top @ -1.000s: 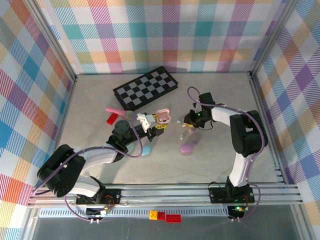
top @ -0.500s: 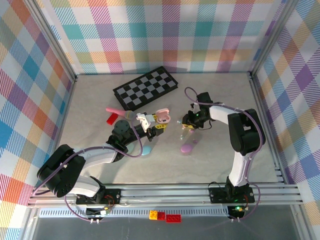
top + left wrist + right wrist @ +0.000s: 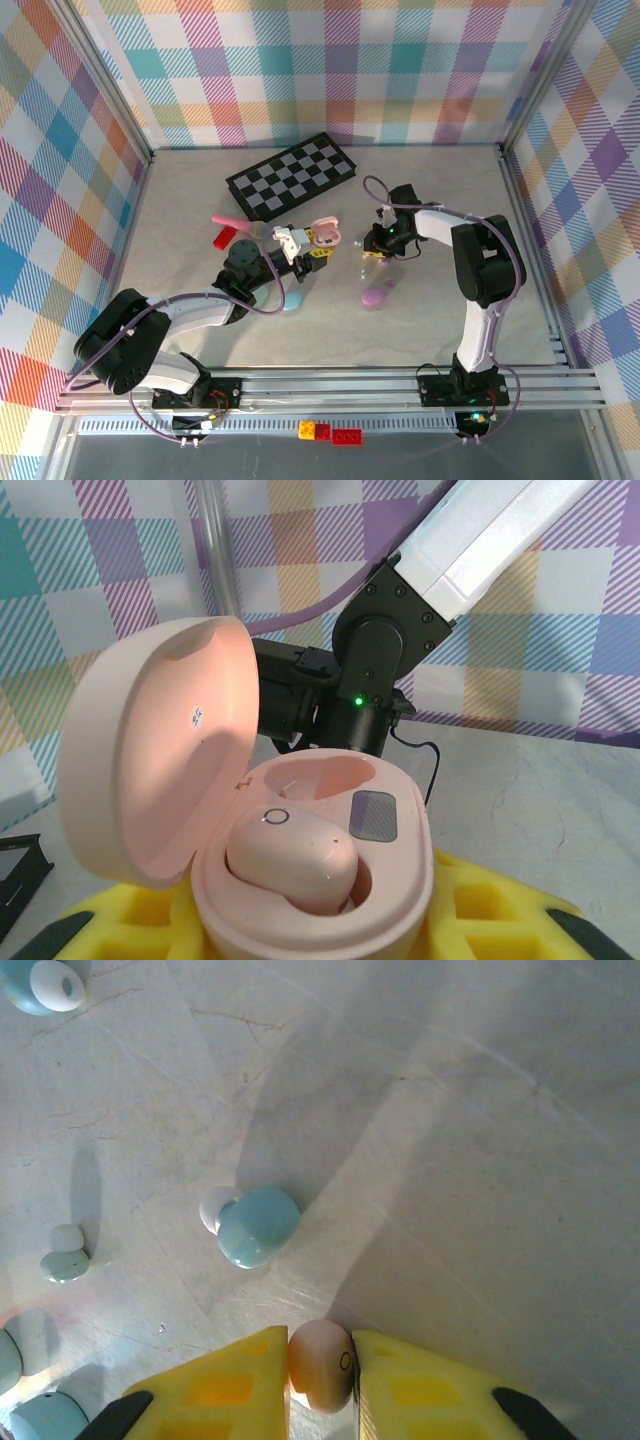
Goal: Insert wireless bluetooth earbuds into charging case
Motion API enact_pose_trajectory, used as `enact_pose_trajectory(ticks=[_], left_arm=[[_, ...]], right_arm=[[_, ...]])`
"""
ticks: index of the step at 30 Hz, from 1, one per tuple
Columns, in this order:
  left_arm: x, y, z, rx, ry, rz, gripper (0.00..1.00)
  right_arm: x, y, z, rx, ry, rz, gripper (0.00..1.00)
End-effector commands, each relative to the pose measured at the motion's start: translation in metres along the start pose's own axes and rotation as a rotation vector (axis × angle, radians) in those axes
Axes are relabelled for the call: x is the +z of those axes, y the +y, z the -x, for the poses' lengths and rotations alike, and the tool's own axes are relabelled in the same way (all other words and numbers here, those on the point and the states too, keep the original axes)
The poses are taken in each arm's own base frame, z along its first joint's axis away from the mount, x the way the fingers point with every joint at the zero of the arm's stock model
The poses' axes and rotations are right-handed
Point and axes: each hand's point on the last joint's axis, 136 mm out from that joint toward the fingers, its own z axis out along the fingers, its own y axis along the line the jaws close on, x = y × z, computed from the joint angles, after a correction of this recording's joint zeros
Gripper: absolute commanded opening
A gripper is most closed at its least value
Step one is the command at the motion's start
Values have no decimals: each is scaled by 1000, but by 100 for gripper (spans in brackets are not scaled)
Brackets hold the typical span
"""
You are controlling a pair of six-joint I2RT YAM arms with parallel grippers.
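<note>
My left gripper (image 3: 312, 247) is shut on an open pink charging case (image 3: 330, 880), lid (image 3: 150, 750) tipped back to the left. One pink earbud (image 3: 290, 855) sits in the near socket; the far socket (image 3: 325, 777) is empty. My right gripper (image 3: 321, 1368) is shut on a second pink earbud (image 3: 318, 1360), low over the table. In the top view the right gripper (image 3: 377, 246) hangs just right of the case (image 3: 328, 236). A bluish earbud (image 3: 256, 1225) lies on the table ahead of the right fingers (image 3: 225, 1390).
More loose buds lie at left in the right wrist view: bluish (image 3: 38, 982), greenish (image 3: 66, 1256). A purple oval case (image 3: 378, 293) and a blue one (image 3: 294, 300) rest on the table. A checkerboard (image 3: 290, 178), red brick (image 3: 224, 238) and pink stick (image 3: 228, 221) lie farther back.
My right gripper has shifted a little left toward the pink case. The left arm and the case have stayed put.
</note>
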Motion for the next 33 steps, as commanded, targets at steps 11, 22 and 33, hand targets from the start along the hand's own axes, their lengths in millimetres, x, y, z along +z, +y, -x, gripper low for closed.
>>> enact_pose_trajectory(ticks=[11,22,33], left_arm=[[-7,5,4,15,-31,22,34],[1,10,-13,17,17,28,33],[10,17,-23,31,47,39,33]], right_arm=[[-25,8,-1,-74,-87,-58,18],[-88,53,-18,-219,-249,-24,19],[-145,115,-47,-422,-306,-59,19]])
